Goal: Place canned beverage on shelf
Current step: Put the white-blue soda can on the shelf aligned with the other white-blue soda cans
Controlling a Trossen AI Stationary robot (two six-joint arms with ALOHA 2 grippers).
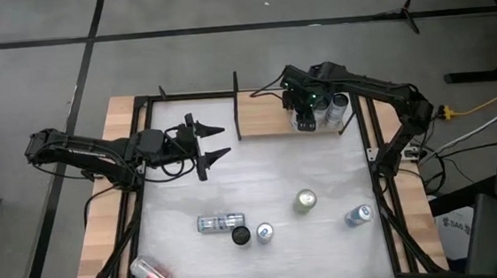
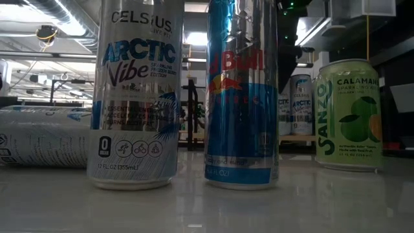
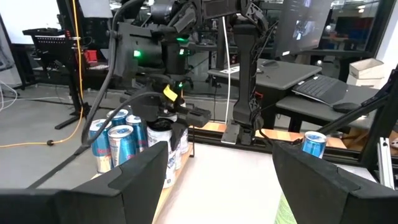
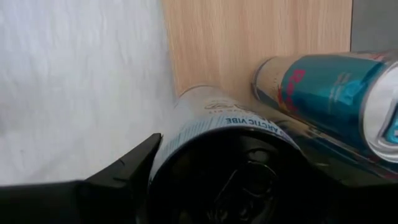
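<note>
Grip comes first: the right gripper has its fingers part open around a silver can. They hold it by the upper body, with the lid facing the wrist camera. The can's long axis therefore runs straight down from the hand, upright, with the shelf directly beneath it. The right wrist view shows pale wood past the can's side, so it stands over the board and not the white table. Whether its base already touches the wood I cannot tell.

Just beside it, on the side toward the shelf's right-hand end, stand the blue cans, close enough that one fills the edge of the right wrist view. In my judgement the coming move turns on that: the remaining travel is straight down along the can's own axis, and the fingers then have to part without nudging the neighbours. The free stretch of board lies on the other side, toward the shelf's left end.

Farther off, the left gripper hangs over the table with its fingers spread wide and nothing between them, pointing toward the shelf and well apart from it. The right arm is plainly the nearer one. Farthest from the shelf, a green can and several other cans stand or lie loose along the table's front.
</note>
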